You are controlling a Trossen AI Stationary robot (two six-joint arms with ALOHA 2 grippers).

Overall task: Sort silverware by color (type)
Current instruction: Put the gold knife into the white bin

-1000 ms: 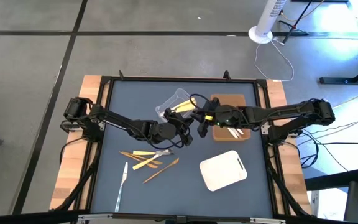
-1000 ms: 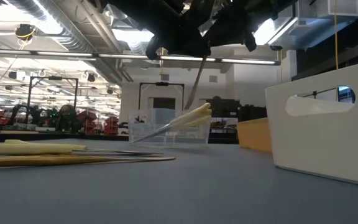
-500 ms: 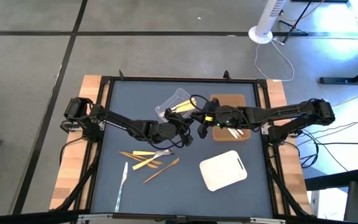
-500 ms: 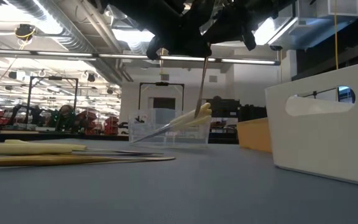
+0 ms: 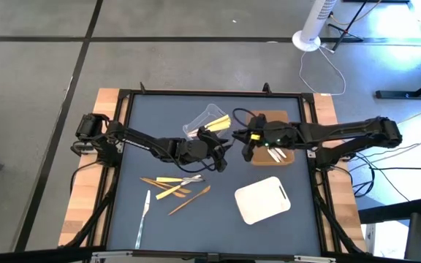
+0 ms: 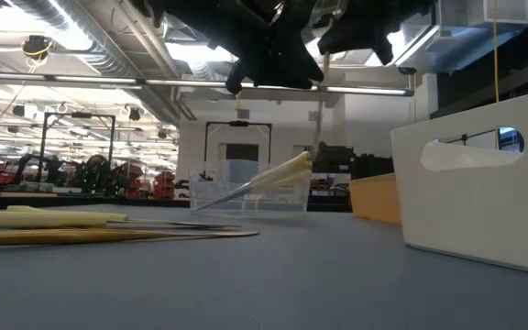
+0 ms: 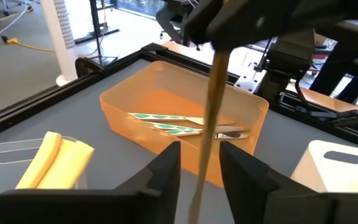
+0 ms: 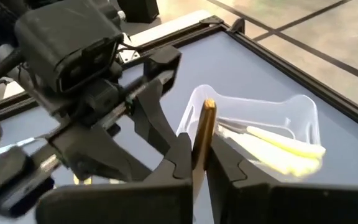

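An orange-brown utensil (image 7: 209,124) hangs upright over the middle of the table, with my right gripper (image 8: 197,152) shut on it. My left gripper (image 7: 199,155) is open, one finger on either side of the utensil's lower part; I see no touch. In the high view the two grippers face each other, left (image 5: 224,145) and right (image 5: 244,146). Pale yellow utensils (image 5: 216,123) lie in the clear tub (image 5: 203,126). More silverware (image 5: 174,186) lies loose on the mat, with a silver piece (image 5: 144,212) nearer the front. My right gripper pinches the orange-brown utensil near its upper end (image 8: 204,124) between its two fingers. The fingers come slanting down from the table's right side and lie across it. A short end (image 8: 208,107) sticks up past the fingertips. The rest hangs upright below (image 6: 317,128), clear of the table.
A brown tray (image 5: 283,120) at the back right holds a few utensils (image 7: 179,121). A white tray (image 5: 263,199) lies at the front right. The black frame (image 5: 210,93) rims the mat.
My left gripper has opened and let go of the orange-brown utensil. My right gripper has drawn back a little toward the table's right edge and up with it. The utensil has swung from tilted to upright.
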